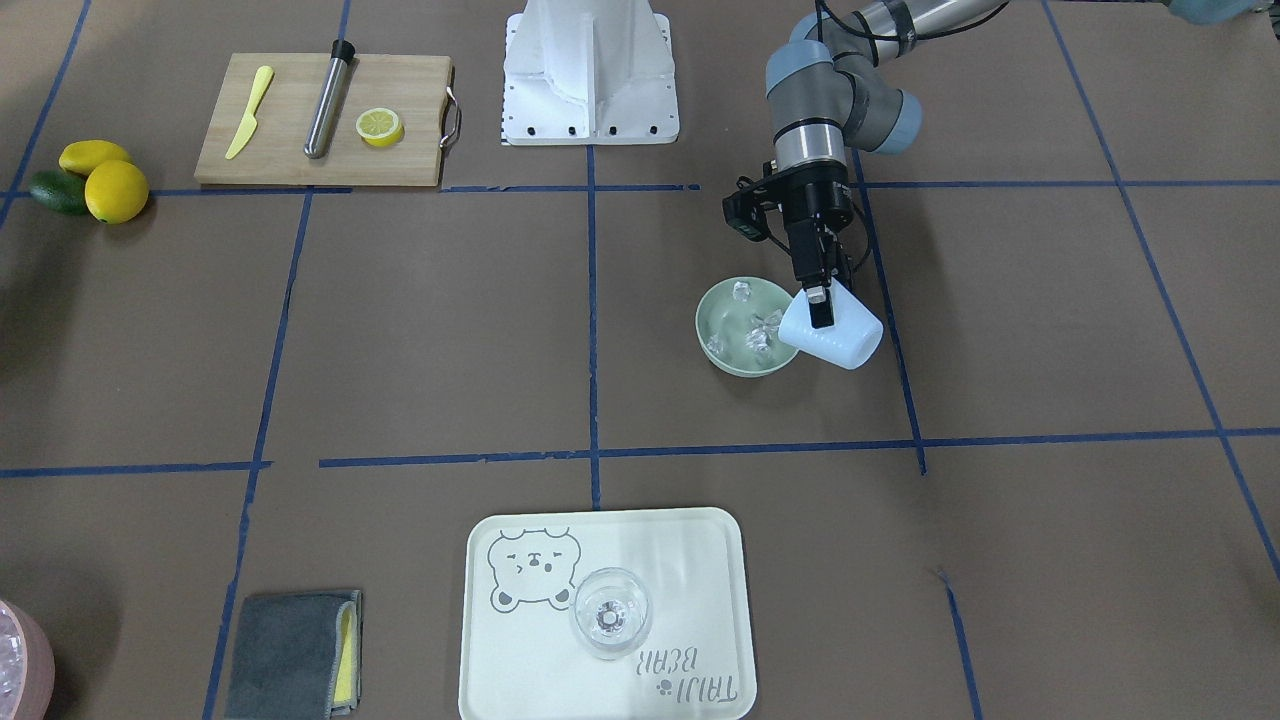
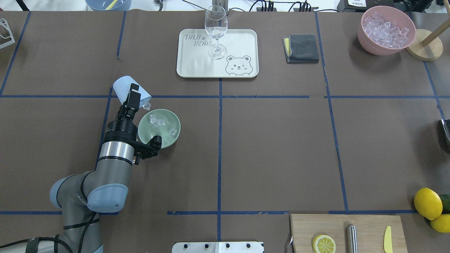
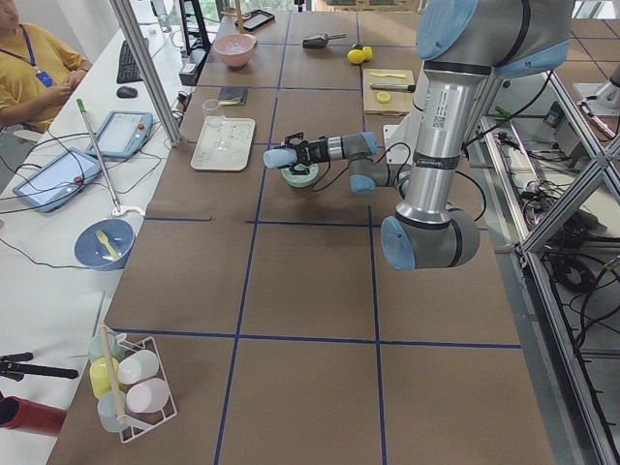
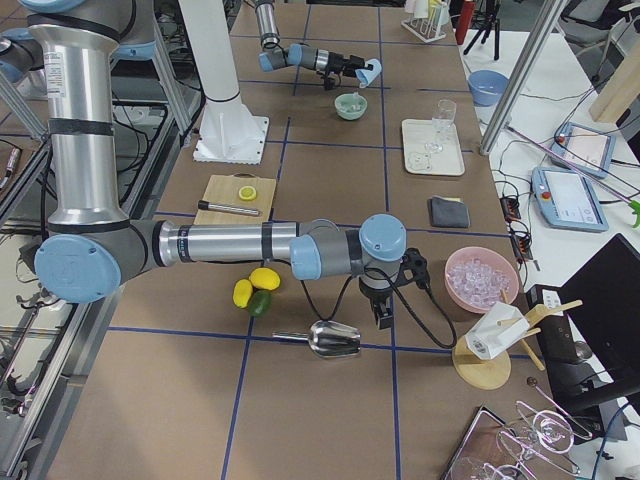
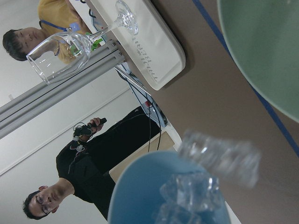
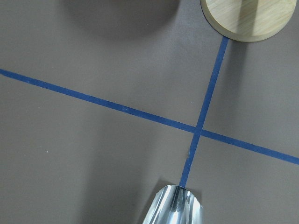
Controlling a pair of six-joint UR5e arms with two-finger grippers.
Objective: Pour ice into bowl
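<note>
My left gripper (image 1: 820, 305) is shut on a pale blue cup (image 1: 838, 340) and holds it tipped, mouth down, over the edge of the mint-green bowl (image 1: 722, 345). Several clear ice cubes (image 1: 762, 330) lie in the bowl (image 2: 168, 138). One cube (image 2: 147, 104) is falling from the cup's mouth. In the left wrist view more ice (image 5: 219, 156) sits at the cup's lip (image 5: 135, 196), with the bowl's rim (image 5: 266, 51) just beyond. My right gripper (image 4: 383, 318) hangs above a metal scoop (image 4: 335, 340) far off. I cannot tell whether it is open or shut.
A pale tray (image 2: 191, 68) with a wine glass (image 2: 215, 28) stands beyond the bowl. A grey cloth (image 2: 301, 48) and a pink bowl of ice (image 2: 372, 49) are at the far right. A cutting board (image 2: 369, 225) and lemons (image 2: 427, 203) are near right.
</note>
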